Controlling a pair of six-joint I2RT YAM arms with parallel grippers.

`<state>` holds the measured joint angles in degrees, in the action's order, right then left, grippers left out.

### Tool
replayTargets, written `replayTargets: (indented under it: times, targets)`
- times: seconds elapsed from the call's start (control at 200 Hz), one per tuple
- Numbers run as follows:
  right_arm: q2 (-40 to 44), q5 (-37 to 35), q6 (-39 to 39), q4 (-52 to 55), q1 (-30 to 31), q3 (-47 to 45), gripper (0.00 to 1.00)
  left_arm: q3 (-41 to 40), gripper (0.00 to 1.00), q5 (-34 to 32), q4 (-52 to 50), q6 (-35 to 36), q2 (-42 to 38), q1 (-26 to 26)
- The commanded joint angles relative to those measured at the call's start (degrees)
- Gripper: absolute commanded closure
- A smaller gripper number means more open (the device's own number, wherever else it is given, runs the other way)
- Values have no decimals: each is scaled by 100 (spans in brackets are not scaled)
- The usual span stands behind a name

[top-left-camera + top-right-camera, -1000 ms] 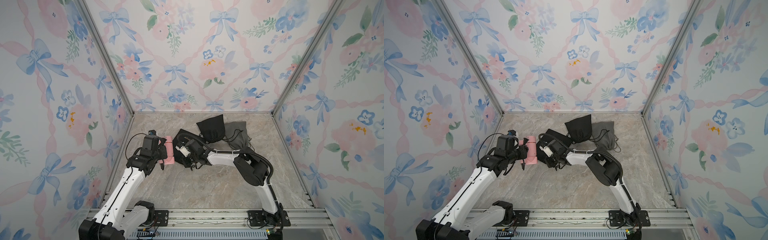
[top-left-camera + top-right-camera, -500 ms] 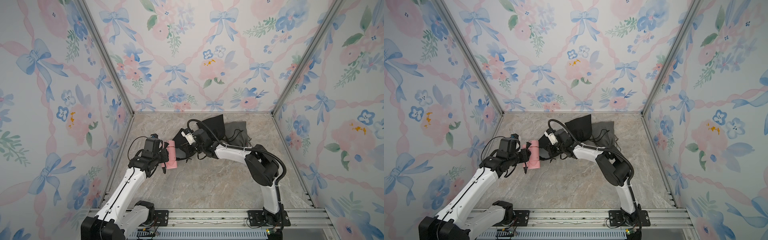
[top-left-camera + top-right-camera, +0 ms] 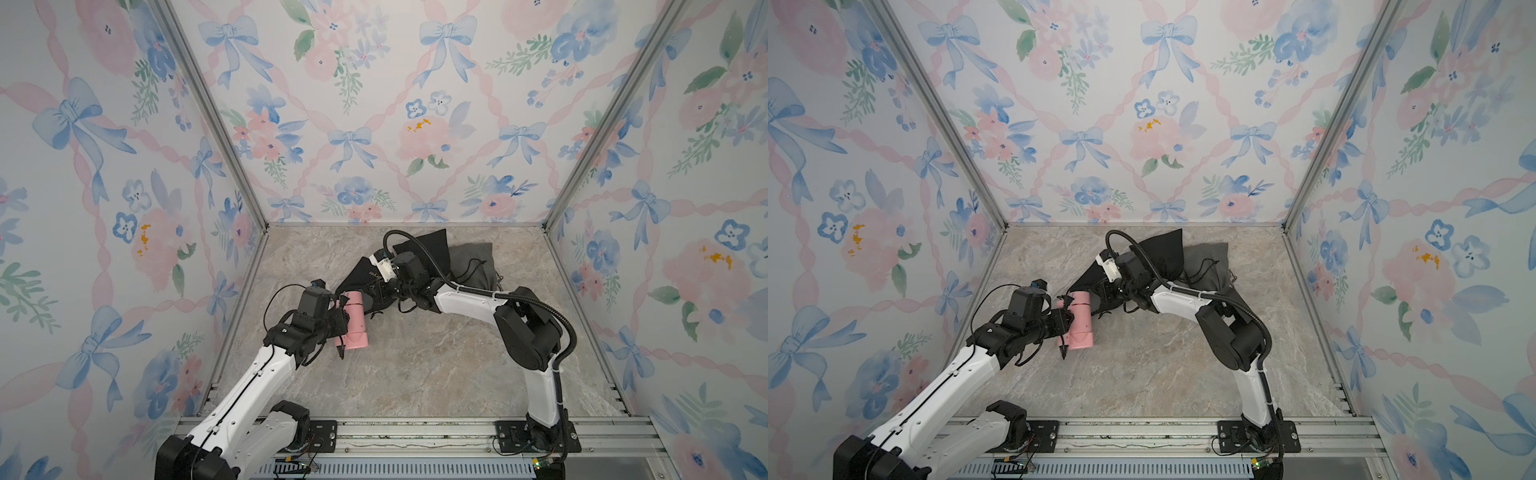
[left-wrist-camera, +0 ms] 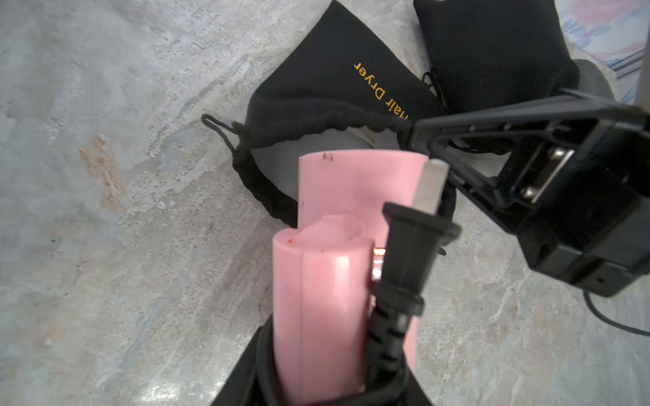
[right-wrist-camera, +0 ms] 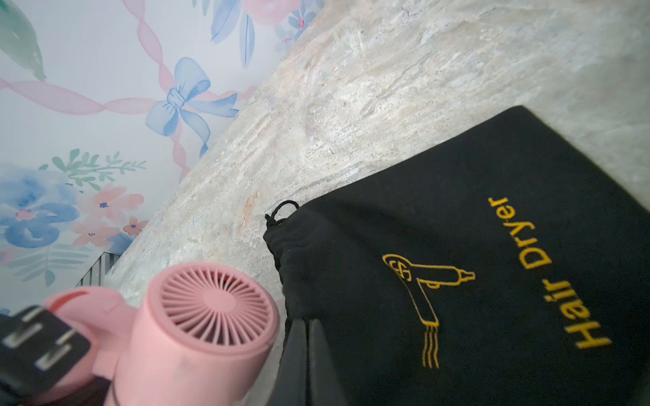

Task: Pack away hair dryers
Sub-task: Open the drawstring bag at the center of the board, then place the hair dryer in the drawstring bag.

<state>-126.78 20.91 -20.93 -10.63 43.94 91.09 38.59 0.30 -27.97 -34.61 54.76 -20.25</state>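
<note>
- Left gripper [image 3: 342, 325] clenched on the handle and bundled cord of the pink hair dryer [image 3: 356, 322]. Both sit left of centre in both top views.
- Right gripper [image 4: 416, 128] is pinched tight on the drawstring hem of the lettered black pouch [image 4: 334, 81], at right of the left wrist view. The pouch mouth gapes below it.
- Tabletop [image 3: 415, 365]: grey marbled surface filling the lower middle of the top views.
- Grey pouch [image 3: 473, 262] is at upper centre, rightmost of the pouches.
- Second black pouch [image 3: 428, 253] lies just left of the grey one and overlaps it.
- Lettered black pouch: gold "Hair Dryer" text and dryer emblem, lying just right of the dryer.
- Pink hair dryer: barrel end at the pouch mouth. Cannot tell whether it has passed the hem.
- Plug [image 4: 415, 239]: black, two flat prongs, lying against the dryer handle.
</note>
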Motion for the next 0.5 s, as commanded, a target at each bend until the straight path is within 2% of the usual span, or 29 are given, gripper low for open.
replayTargets:
  times: [0.0,0.21,0.42,0.495]
  targets:
    - [256,141,-113,-271,-95,-81,100,-160,86,-181,265,-337,-148,-210]
    - [541,230,-89,-352,-162,-334,100,-262,86,-223,347,-441,-215,-358]
    - [784,338,-78,-439,-180,-603,100,-216,86,-301,644,-399,161,-656]
    - [815,390,-133,-510,-187,-644,100,-82,86,-520,670,-320,334,-827]
